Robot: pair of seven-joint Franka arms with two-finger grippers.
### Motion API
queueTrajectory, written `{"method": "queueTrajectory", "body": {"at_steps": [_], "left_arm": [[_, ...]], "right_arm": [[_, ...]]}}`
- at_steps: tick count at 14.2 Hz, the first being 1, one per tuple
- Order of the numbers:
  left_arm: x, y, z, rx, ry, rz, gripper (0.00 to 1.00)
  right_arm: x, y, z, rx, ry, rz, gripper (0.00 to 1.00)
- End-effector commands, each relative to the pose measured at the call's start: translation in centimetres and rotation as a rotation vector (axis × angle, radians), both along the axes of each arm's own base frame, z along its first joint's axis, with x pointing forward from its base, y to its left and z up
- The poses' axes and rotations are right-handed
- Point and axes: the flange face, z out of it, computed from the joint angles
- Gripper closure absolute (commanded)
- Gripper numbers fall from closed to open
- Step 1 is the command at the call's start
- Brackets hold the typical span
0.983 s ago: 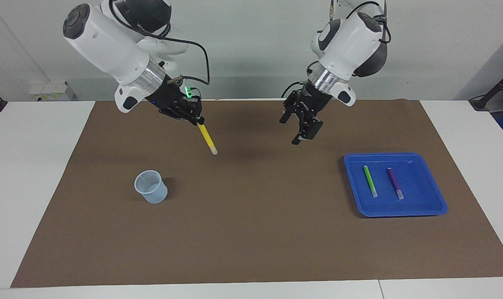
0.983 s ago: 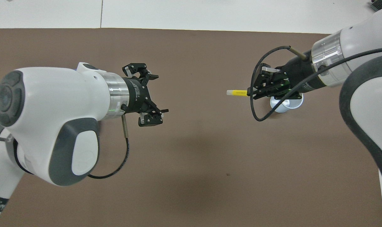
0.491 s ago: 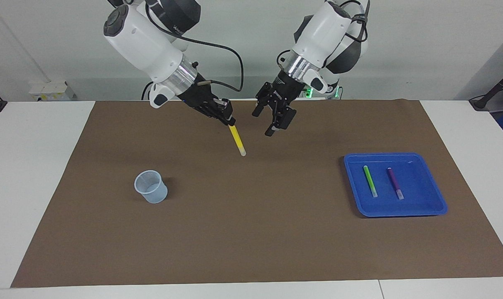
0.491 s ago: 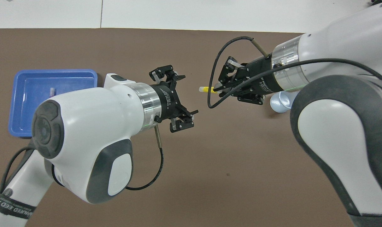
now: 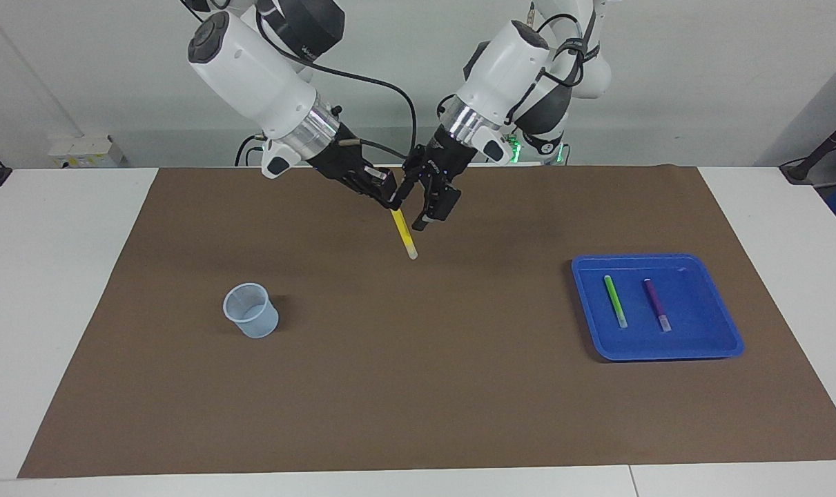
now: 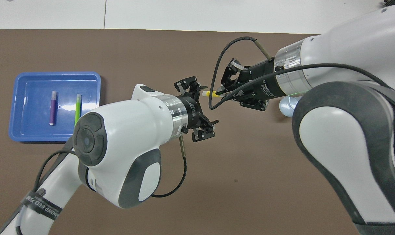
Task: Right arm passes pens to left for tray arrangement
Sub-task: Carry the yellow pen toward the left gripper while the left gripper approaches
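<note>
My right gripper [image 5: 390, 202] [image 6: 221, 93] is shut on the yellow pen [image 5: 404, 238] [image 6: 211, 93], held slantwise in the air over the middle of the mat with its pale end pointing down. My left gripper [image 5: 418, 206] [image 6: 205, 107] is open right beside it, and the pen's free end reaches in between its fingers; I see no contact. The green pen [image 5: 615, 301] [image 6: 77, 106] and the purple pen [image 5: 656, 305] [image 6: 53, 107] lie side by side in the blue tray [image 5: 666, 348] [image 6: 21, 135] toward the left arm's end.
A translucent bluish cup [image 5: 251, 319] [image 6: 287, 106] stands upright toward the right arm's end of the brown mat [image 5: 418, 400] [image 6: 236, 182]. It is partly hidden by the right arm in the overhead view. White tabletop borders the mat.
Both grippers have moved toward each other over the mat's middle. The right one brought the yellow pen along, and the left one now stands around the pen's free end.
</note>
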Motion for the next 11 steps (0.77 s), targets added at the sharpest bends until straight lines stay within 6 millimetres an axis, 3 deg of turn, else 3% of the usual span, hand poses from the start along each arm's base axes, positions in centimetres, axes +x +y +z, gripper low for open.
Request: {"method": "queueTrajectory", "body": {"at_steps": [1, 4, 6, 11], "left_arm": [[0.2, 0.0, -0.6, -0.016, -0.006, 0.016, 0.09], [1.6, -0.2, -1.2, -0.037, -0.036, 0.045, 0.09], [2.0, -0.2, -1.6, -0.033, -0.05, 0.044, 0.15], [2.1, -0.5, -1.6, -0.034, -0.056, 0.04, 0.24]], "right_arm": [[-0.3, -0.2, -0.1, 0.029, 0.01, -0.029, 0.9], [-0.3, -0.2, 0.0, 0.028, 0.007, -0.03, 0.9], [-0.3, -0.2, 0.0, 0.028, 0.007, -0.029, 0.9], [-0.3, -0.1, -0.1, 0.027, 0.008, -0.028, 0.9]]}}
